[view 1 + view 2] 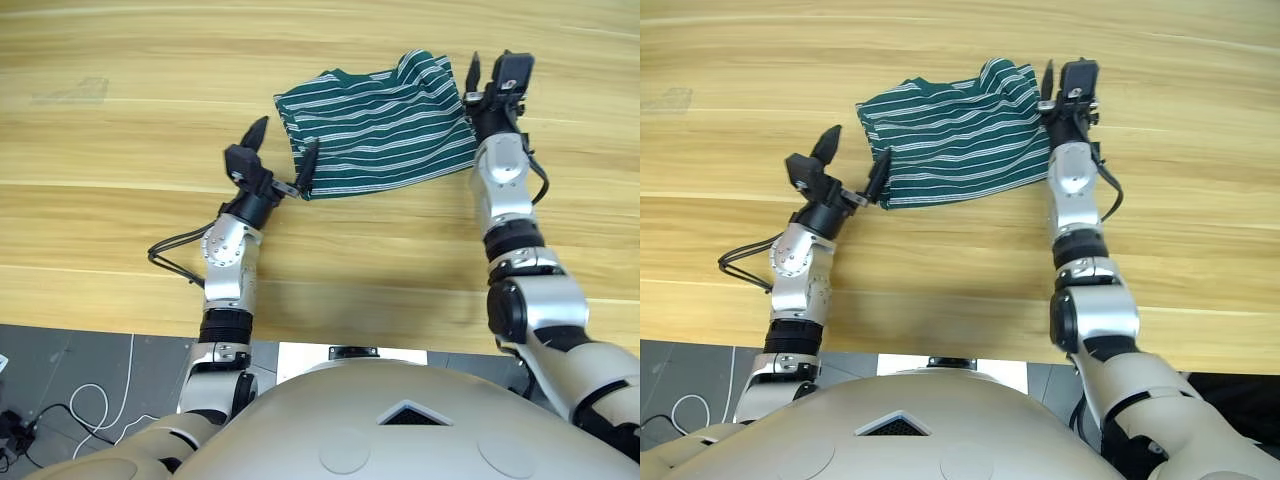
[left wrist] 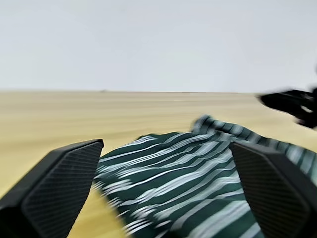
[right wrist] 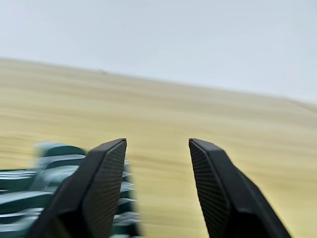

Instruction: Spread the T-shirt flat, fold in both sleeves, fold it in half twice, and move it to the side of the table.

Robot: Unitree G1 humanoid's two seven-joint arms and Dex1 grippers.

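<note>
A green T-shirt [image 1: 375,125] with white stripes lies on the wooden table [image 1: 120,200], bunched into a rough rectangle with its far right corner rumpled. My left gripper [image 1: 283,150] stands open at the shirt's near left corner, one fingertip [image 1: 308,162] hovering above the edge. In the left wrist view the T-shirt [image 2: 188,173] spreads out between and beyond the open left gripper [image 2: 166,144]. My right gripper [image 1: 490,72] is open beside the shirt's far right edge, holding nothing. In the right wrist view the T-shirt [image 3: 44,163] lies off to one side of the right gripper [image 3: 157,141].
Bare wood stretches to the left, right and far side of the shirt. The table's near edge [image 1: 100,322] runs just in front of the robot. Cables [image 1: 60,410] lie on the floor at the lower left.
</note>
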